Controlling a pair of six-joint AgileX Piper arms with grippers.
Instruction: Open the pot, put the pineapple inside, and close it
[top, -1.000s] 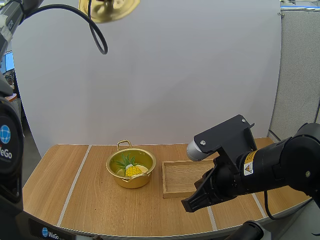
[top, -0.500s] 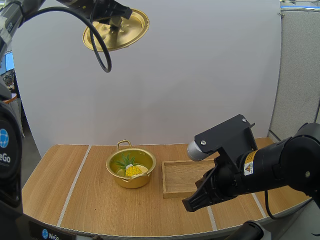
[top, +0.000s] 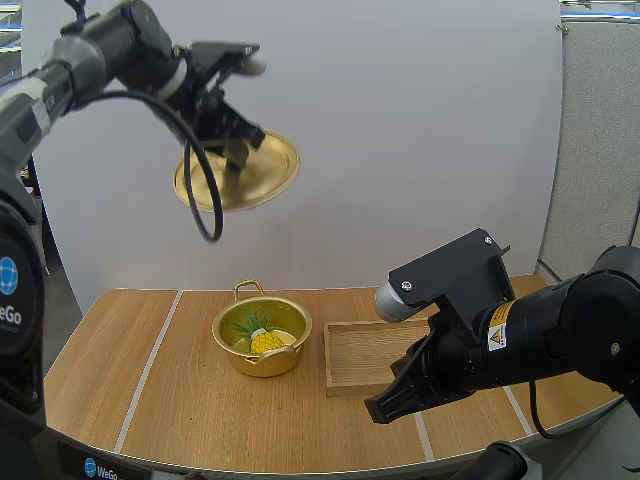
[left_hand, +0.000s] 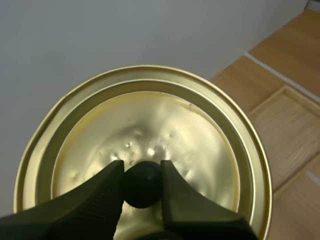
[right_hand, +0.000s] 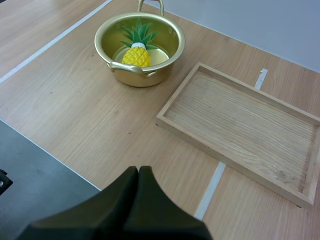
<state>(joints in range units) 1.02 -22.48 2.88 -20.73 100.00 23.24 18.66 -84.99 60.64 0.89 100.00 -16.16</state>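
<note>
Wooden table (top: 190, 410) carries open pot (top: 262, 363) beside tray (top: 358, 350)

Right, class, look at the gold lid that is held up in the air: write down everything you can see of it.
The lid is a round, shiny, gold-coloured metal disc with a raised ring inside its rim and small dents near its centre. A round black knob sits at the middle, pinched between the two fingers of the left gripper. The lid hangs tilted in the air, high above the table and well clear of the open pot, touching nothing else.
</note>
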